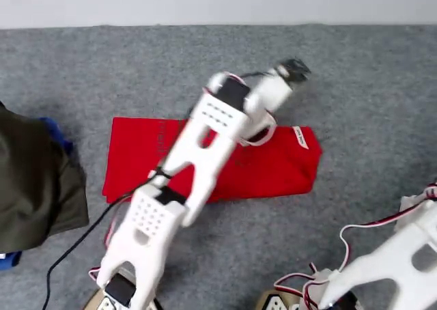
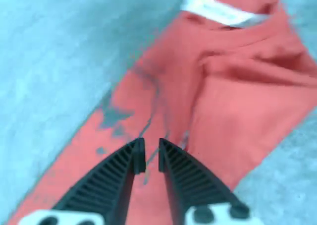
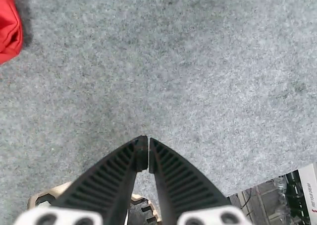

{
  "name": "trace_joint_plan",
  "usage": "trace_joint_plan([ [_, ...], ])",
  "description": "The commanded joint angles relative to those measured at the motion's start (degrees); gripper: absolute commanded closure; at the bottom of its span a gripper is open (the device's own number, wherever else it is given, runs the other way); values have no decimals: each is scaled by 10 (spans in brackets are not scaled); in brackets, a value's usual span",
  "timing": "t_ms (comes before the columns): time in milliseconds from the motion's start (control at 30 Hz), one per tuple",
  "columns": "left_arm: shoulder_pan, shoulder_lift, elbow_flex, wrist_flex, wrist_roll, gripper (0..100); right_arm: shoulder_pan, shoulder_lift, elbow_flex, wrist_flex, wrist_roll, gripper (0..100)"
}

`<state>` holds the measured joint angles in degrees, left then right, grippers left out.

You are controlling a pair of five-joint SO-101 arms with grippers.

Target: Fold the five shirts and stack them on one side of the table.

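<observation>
A red shirt (image 1: 273, 166) lies folded into a wide rectangle in the middle of the grey table, its white neck label (image 1: 300, 138) at the right end. My left arm stretches across it, and the left gripper (image 1: 293, 69) hangs above the shirt's far edge. In the left wrist view the left gripper (image 2: 149, 153) hovers over the red shirt (image 2: 237, 101) with its fingers almost together and nothing between them. My right gripper (image 3: 143, 148) is shut over bare carpet, and a corner of the red shirt (image 3: 7, 27) lies off to one side.
A pile of dark olive cloth (image 1: 34, 180) with blue cloth (image 1: 54, 136) under it sits at the table's left edge. The right arm (image 1: 389, 259) stays low at the near right corner. Grey carpet (image 1: 369, 91) spreads around the red shirt.
</observation>
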<state>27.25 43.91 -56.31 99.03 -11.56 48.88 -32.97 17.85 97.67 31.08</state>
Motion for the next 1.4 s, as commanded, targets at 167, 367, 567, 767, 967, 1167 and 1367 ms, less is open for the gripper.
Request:
trace_joint_plan([
  [167,-155,-273,256,17,37,859,0,-18,-25,4,6,985],
  [367,-292,-361,382,14,18,788,0,-18,-25,4,6,984],
  [567,-415,-361,455,-34,-2,721,0,-18,-25,4,6,984],
  [767,-440,-315,508,-111,-20,716,0,-18,-25,4,6,984],
  [967,-439,-198,491,-144,-20,716,0,-18,-25,4,6,984],
  [1167,-440,-102,415,-150,-17,717,1,-18,-25,4,7,984],
  [1367,-440,-18,349,-132,-16,718,1,-18,-25,4,7,984],
])
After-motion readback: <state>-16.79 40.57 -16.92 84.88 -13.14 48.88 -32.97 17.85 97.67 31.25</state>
